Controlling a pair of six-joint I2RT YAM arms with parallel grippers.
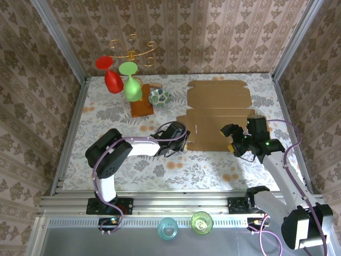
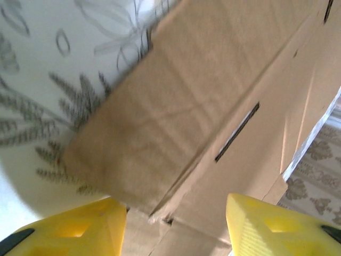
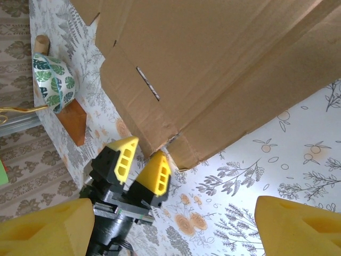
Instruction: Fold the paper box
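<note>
Underneath everything, a flowered table (image 1: 213, 165). On its far right part, box (image 1: 216, 114), lying open as a sheet with flaps spread and nothing yet stood up. Close up from the left wrist, a box (image 2: 202, 106) panel with a narrow slot and a creased corner. From the right wrist, the box's (image 3: 213, 58) near left corner, a little crumpled at the edge.

At that corner, left gripper (image 1: 184, 140), low over the table. Fingers partly apart, with the corner flap seen in the gap (image 2: 176, 229); cannot tell whether either touches it. Seen from the right wrist as two yellow tips (image 3: 141, 165) right against the cardboard edge.

Near the box's near right edge, right gripper (image 1: 234, 140), raised. Jaws wide apart, nothing between them (image 3: 170, 229).

Left of the box, well apart, a reddish board (image 1: 141, 106). At its far end, green glass (image 1: 130, 82), with red glass (image 1: 110, 74) just beside it. Between board and box, a leaf-patterned bowl (image 1: 159, 97), touching the board's right edge (image 3: 50, 80).
</note>
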